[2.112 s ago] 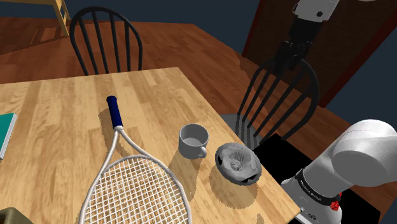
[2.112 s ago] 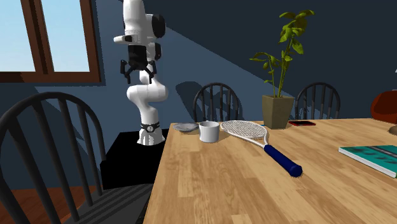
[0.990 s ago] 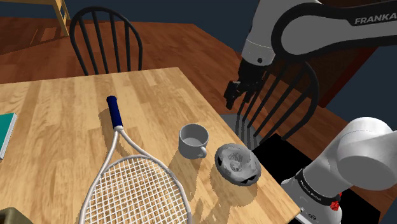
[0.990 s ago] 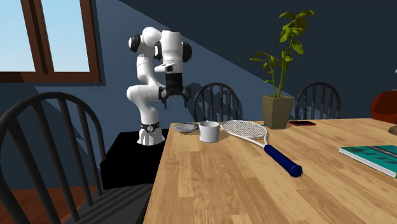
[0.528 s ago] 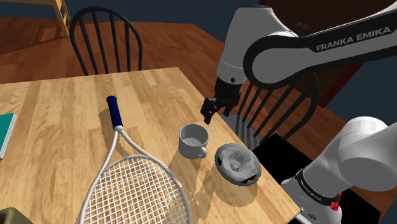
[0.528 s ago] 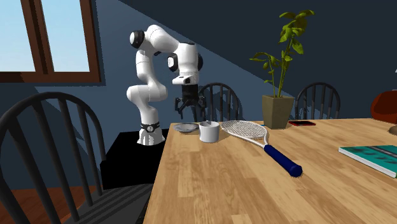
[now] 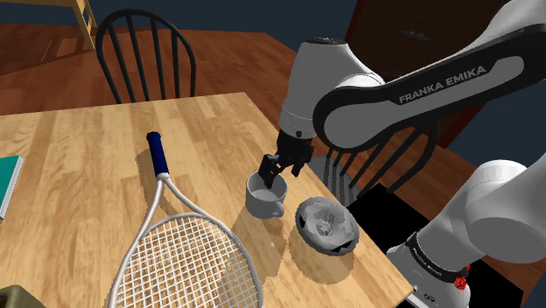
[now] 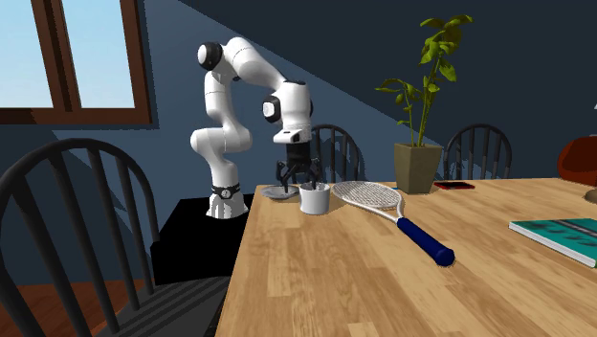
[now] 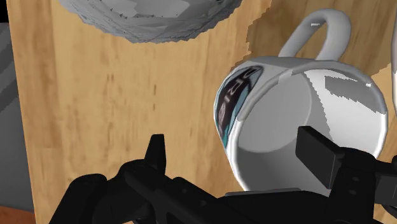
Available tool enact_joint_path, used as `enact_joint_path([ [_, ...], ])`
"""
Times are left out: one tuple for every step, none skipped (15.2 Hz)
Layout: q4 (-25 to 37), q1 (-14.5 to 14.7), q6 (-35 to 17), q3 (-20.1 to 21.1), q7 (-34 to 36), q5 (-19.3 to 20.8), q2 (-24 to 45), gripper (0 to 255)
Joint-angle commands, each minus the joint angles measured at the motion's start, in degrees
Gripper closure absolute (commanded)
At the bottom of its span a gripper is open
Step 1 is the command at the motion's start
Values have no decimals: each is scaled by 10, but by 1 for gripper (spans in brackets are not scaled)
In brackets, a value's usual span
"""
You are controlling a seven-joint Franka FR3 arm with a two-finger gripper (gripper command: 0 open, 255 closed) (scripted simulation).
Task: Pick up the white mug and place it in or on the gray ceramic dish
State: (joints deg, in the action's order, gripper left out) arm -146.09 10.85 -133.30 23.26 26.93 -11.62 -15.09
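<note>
white mug (image 7: 261,204) sits upright beside the gray dish (image 7: 328,227); gripper (image 7: 273,170) hangs spread over its rim, seemingly touching nothing.

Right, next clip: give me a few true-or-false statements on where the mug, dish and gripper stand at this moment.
1. The white mug stands upright on the wooden table. True.
2. The mug already sits in the gray dish. False: it stands on the table beside the dish.
3. The gripper is shut on the mug's handle. False: its fingers stand apart at the mug's rim, clear of the handle.
4. The tennis racket lying on the table has a blue grip. True.
</note>
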Motion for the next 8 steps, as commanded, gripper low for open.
enact_joint_path([
  [-7, 0, -20, 4, 3, 2, 13, 0],
  [-11, -1, -34, 6, 5, 4, 23, 0],
  [-11, -1, -34, 6, 5, 4, 23, 0],
  [-11, -1, -34, 6, 5, 4, 23, 0],
  [-11, -1, -34, 6, 5, 4, 23, 0],
  [-11, -1, -34, 6, 5, 4, 23, 0],
  [-11, -1, -34, 6, 5, 4, 23, 0],
  [-11, -1, -34, 6, 5, 4, 23, 0],
])
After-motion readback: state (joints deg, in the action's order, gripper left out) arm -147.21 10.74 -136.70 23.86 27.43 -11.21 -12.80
